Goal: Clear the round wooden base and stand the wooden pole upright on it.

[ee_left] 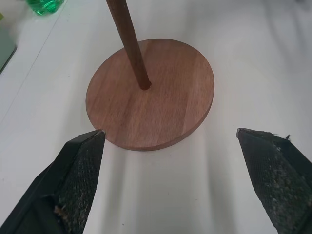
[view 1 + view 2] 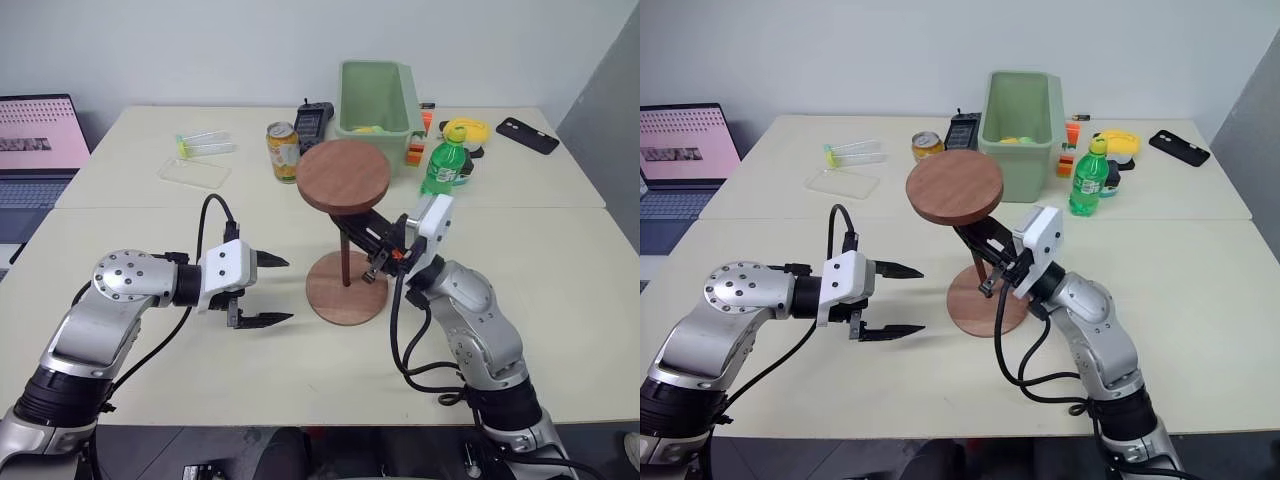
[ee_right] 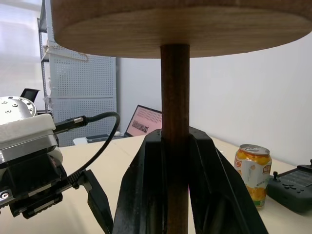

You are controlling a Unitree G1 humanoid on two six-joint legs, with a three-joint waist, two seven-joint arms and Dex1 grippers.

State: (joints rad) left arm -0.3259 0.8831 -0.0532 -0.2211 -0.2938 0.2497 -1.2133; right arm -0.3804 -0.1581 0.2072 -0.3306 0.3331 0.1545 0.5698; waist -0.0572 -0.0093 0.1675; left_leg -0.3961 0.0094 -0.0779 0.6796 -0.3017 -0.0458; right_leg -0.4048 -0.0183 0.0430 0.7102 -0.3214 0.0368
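So the wooden pole (image 2: pixel 345 255) stands upright with its lower end in the centre hole of the round wooden base (image 2: pixel 346 288), disc end up top. The right gripper (image 2: pixel 368 240) is pinching the rod mid-height. The left gripper (image 2: pixel 272 290) hangs just beside the base, fingers spread wide, touching nothing.

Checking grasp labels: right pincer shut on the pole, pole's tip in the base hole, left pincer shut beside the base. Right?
Not quite: the left pincer is open, fingers apart beside the round wooden base, as the left wrist view shows. Right pincer shut on the wooden pole.
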